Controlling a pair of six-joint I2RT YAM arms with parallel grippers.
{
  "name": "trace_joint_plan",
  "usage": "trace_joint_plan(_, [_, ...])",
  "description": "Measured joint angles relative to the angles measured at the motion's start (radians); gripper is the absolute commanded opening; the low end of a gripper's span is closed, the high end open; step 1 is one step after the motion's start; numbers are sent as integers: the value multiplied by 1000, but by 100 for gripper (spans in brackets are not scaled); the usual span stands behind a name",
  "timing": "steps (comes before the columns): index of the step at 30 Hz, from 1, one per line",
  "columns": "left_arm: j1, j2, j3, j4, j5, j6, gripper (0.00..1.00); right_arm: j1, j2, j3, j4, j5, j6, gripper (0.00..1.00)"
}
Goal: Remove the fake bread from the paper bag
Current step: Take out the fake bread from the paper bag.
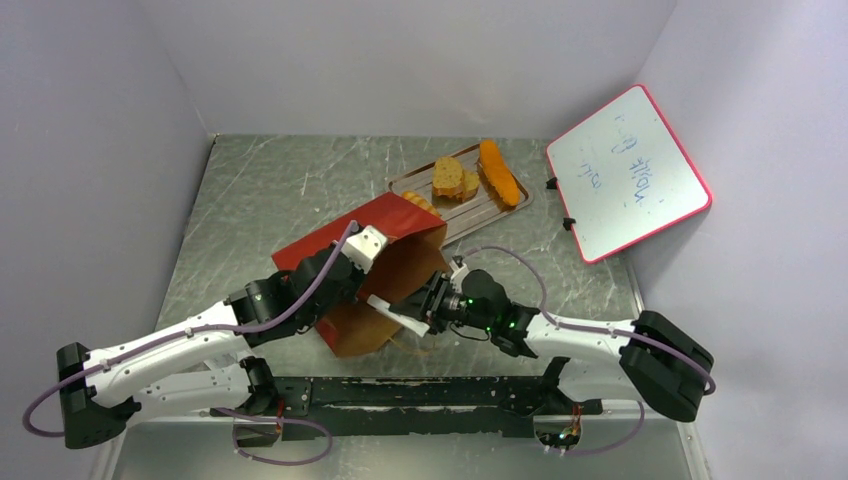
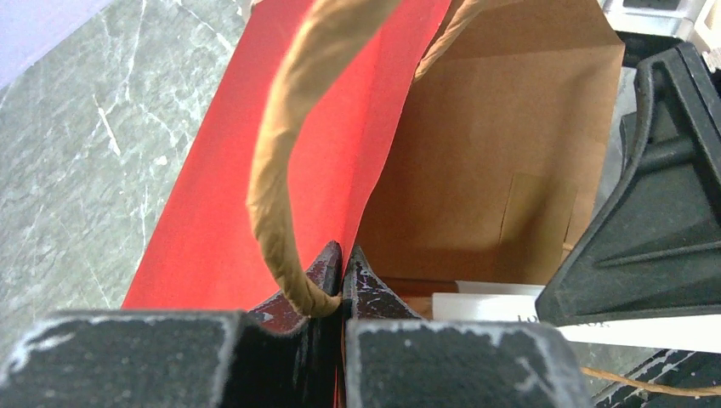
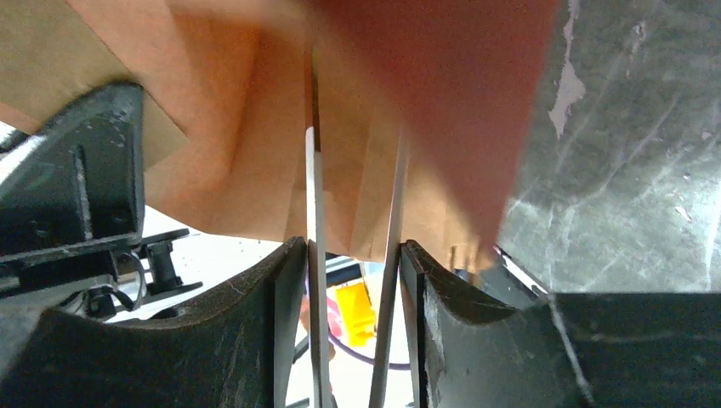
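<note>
The grey marbled surface (image 1: 260, 190) carries a metal tray (image 1: 495, 212); the red paper bag (image 1: 345, 250) lies just beside the tray's near-left corner.

The bag (image 1: 385, 275) lies on its side mid-table, its mouth toward the near edge, between the two grippers. Behind it, toward the far right corner, the breads (image 1: 478, 175) lie on a tray (image 1: 482, 217); a whiteboard (image 1: 627, 172) leans at the right edge.

Hidden and blurred parts
The bag (image 1: 395, 270) leaves both grippers in view from above; its red edge (image 3: 434, 85) is blurred at the right wrist.
</note>
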Motion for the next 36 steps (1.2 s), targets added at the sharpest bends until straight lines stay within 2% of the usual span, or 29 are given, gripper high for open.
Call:
trace_joint_plan(9, [-14, -5, -18, 2, 10, -3, 7, 0, 72, 41, 21, 19, -2, 49])
trace_joint_plan(12, [-16, -5, -18, 0, 11, -3, 7, 0, 108, 44, 35, 19, -3, 45])
trace_joint_plan(18, [-19, -5, -23, -3, 10, -3, 7, -3, 141, 56, 61, 18, -12, 14])
trace_joint_plan(23, [-21, -8, -24, -3, -19, -12, 7, -5, 141, 68, 63, 19, -26, 0])
trace_joint_plan(29, [-26, -8, -24, -6, -120, -64, 7, -5, 130, 68, 52, 23, -39, 0])
trace_joint_plan(36, [-23, 39, -5, -36, -327, -132, 7, -5, 56, 75, -34, 39, -88, 0])
